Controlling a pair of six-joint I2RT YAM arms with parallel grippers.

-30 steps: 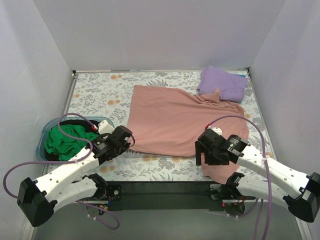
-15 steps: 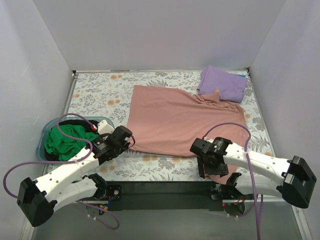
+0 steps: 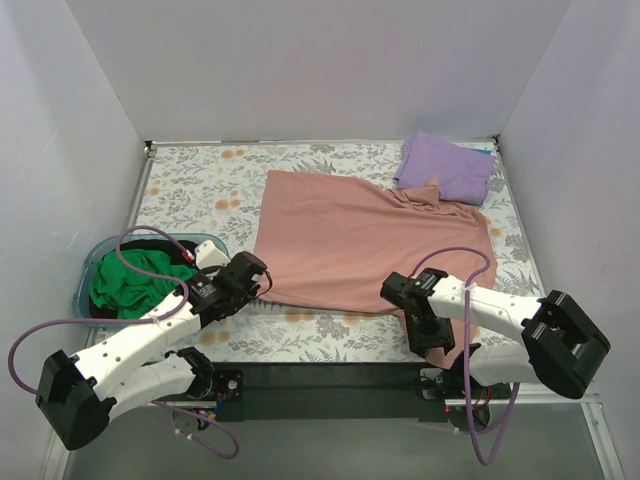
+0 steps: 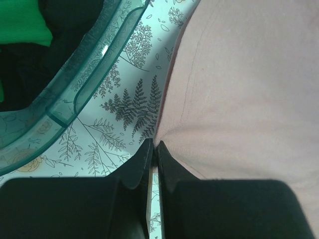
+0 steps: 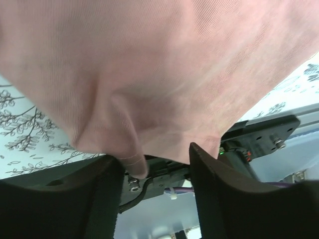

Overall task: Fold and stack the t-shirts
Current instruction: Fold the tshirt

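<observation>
Two robot arms work a dusty-pink shirt (image 3: 360,240) spread flat on a flower-printed table (image 3: 200,195), just to the right of a teal basket (image 3: 88,262). The shirt's long axis runs away from the basket toward the right wall, and its straight edge faces the basket. Its far edge slants toward the back. The corner farthest from the basket touches a folded lavender-purple shirt (image 3: 446,168), which sits in the back corner diagonally opposite. A bright green shirt (image 3: 125,280) lies bunched inside the basket.

The left gripper (image 3: 262,285) sits just beside the basket's right rim. In its wrist view the fingers are pressed together on the near corner of the pink hem (image 4: 169,124). A narrow band of printed table separates that hem from the basket wall (image 4: 84,84).

The right gripper (image 3: 430,335) is well to the right of the basket, at the table's front edge. Its fingers (image 5: 107,199) stand apart over the cloth, with a loose fold (image 5: 129,149) drooping between them. Here the shirt's near corner spills over the front edge onto the black mounting rail (image 3: 330,385).

Bare table shows behind the basket and in a strip along the front between the two grippers. White walls (image 3: 320,70) close in the left, back and right sides.
</observation>
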